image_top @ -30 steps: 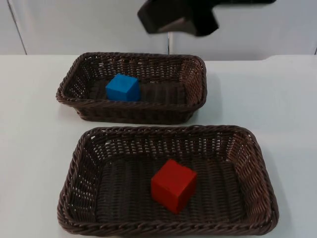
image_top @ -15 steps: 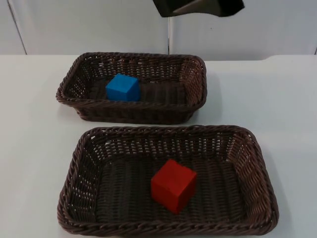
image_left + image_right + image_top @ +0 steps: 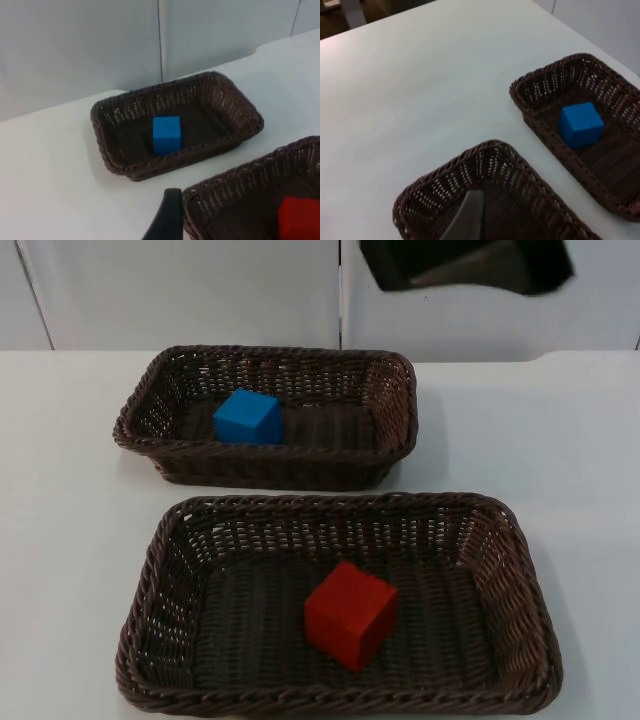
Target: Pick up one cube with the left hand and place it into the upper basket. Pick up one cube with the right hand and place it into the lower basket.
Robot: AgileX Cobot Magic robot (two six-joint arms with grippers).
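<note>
Blue, the first cube (image 3: 247, 416) is seen lying in the left part of the upper basket (image 3: 392, 400), on its woven floor and apart from the walls. The red cube (image 3: 350, 614) is seen lying near the middle of the lower basket (image 3: 520, 570), turned at an angle to the rim. Both baskets are set on the white desk (image 3: 70, 490), one behind the other, close but not touching. Neither cube is touched by any fingers. The right gripper (image 3: 468, 264) is held high against the grey partition wall (image 3: 180, 290), well above and behind the upper basket; whether its fingers are spread cannot be told. One black fingertip of the left gripper (image 3: 167, 217) is seen just beside the lower basket's rim.
</note>
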